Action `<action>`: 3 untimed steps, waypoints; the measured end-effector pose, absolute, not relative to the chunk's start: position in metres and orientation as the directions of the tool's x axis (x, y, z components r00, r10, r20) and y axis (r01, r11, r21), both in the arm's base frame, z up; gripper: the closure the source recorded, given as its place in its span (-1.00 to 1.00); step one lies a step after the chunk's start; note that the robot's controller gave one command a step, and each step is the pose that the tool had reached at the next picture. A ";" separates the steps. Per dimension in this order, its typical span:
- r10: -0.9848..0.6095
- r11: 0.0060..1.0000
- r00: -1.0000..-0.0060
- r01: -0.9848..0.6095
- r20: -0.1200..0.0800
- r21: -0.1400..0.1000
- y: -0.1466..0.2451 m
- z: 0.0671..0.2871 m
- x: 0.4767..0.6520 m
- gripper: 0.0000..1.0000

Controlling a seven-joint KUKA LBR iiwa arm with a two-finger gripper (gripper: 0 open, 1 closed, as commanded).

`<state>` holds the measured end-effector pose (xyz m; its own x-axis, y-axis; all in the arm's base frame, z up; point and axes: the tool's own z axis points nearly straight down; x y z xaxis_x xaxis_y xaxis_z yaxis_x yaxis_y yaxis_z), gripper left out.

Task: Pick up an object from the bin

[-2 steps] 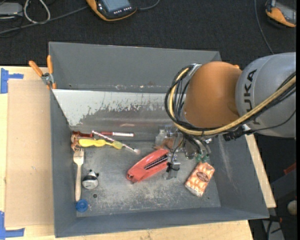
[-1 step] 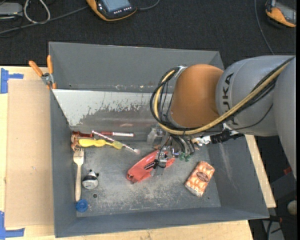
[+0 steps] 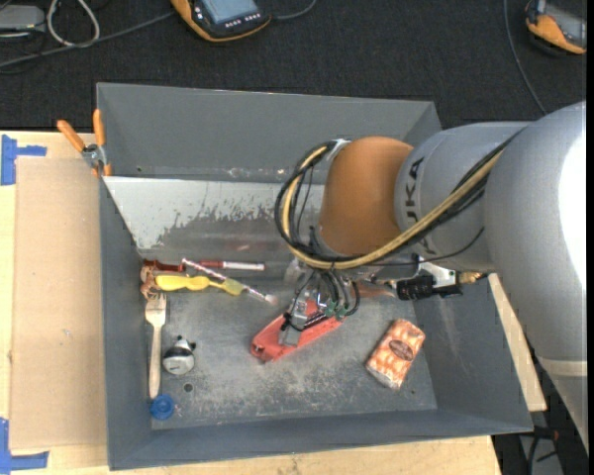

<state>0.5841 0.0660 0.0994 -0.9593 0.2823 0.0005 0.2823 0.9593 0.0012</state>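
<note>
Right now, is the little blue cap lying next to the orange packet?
No, the blue cap sits in the left front corner by the fork, far from the orange packet on the right.

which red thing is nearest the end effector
The flat red tool mid-bin, right by the end effector; the thin red-handled tool lies further left.

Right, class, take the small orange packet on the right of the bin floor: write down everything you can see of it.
The orange packet is a small rectangular block, orange with pale mottled markings, and looks like a printed wrapper. It lies flat on the floor of the grey bin, right of centre, with its long side slanting diagonally. It looks whole and closed. Nothing touches it: the red tool lies apart to its left, under the gripper.
</note>
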 end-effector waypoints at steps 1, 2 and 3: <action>0.127 0.992 -0.992 0.127 -0.002 0.008 0.052 0.078 0.601 -1.00; 0.247 0.969 -0.969 0.247 0.008 0.006 0.049 0.077 0.558 1.00; 0.247 0.969 -0.969 0.247 0.008 0.006 0.049 0.077 0.558 1.00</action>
<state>0.5581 0.0492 0.0768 -0.9690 0.2471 0.0080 0.2471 0.9690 0.0061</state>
